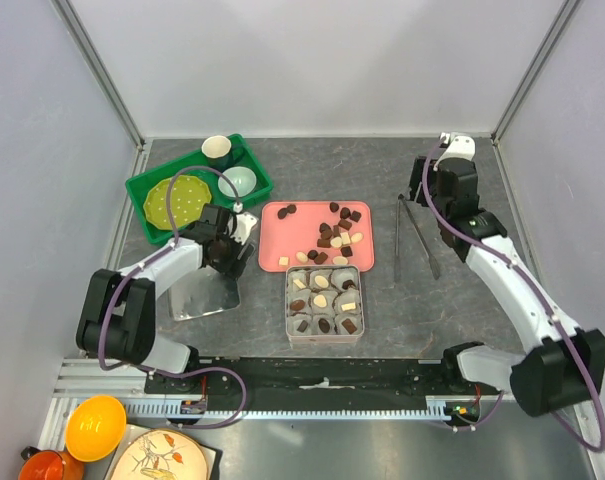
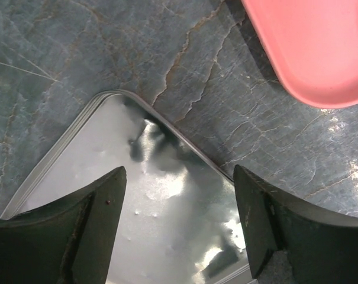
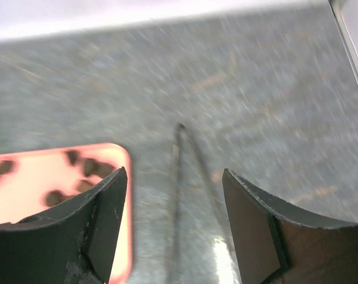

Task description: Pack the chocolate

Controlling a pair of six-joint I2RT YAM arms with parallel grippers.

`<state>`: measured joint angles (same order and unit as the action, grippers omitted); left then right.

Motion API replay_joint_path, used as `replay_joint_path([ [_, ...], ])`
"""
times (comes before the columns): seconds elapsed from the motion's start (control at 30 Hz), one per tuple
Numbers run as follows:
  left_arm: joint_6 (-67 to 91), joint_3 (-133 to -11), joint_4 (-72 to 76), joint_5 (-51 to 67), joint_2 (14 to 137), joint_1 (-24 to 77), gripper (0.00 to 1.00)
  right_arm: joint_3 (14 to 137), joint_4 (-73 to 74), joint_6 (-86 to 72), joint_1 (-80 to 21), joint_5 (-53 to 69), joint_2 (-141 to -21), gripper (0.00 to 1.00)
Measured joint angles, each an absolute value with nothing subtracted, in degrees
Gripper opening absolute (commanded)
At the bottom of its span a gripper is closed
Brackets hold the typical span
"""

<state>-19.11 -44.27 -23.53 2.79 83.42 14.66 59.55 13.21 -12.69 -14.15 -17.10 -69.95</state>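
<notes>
Grey marbled table (image 1: 382, 320), enclosed by plain white walls (image 1: 312, 60). Chocolate (image 1: 332, 240) is noted loose on a pink tray (image 1: 280, 245) at the table's centre, with more pieces in a tin (image 1: 288, 305) just beside the tray's near edge. Left gripper (image 2: 179, 195) is seen spread wide and empty over a metal lid (image 1: 204, 297); right gripper (image 3: 174, 195) likewise spread, empty, over tongs (image 1: 414, 235).

Even light; right wrist view blurred; glare on metal lid (image 2: 167, 219).

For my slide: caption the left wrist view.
Open left gripper over the corner of a metal lid, pink tray upper right.
</notes>
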Motion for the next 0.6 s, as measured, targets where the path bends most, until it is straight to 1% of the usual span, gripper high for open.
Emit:
replay_joint_path([
  [0.07,-19.09,-44.27,-23.51,2.83,84.31,15.16,0.73,59.53,12.56,-12.88,-16.10,-17.23,-67.05,0.72],
  [0.2,-19.07,-44.38,-23.44,3.09,85.73,16.14,0.64,59.42,12.82,-12.91,-18.57,-17.26,-64.55,0.72],
  [0.37,-19.11,-44.40,-23.68,3.38,85.89,16.84,0.61,59.37,13.89,-12.82,-19.18,-17.21,-63.68,0.72],
  [0.5,-19.14,-44.36,-24.08,3.99,85.67,16.88,0.54,59.37,14.55,-12.67,-19.46,-16.64,-63.66,0.72],
  [0.6,-19.29,-43.99,-25.45,4.84,84.86,17.10,0.52,59.37,14.72,-12.38,-19.70,-16.29,-63.75,0.72],
])
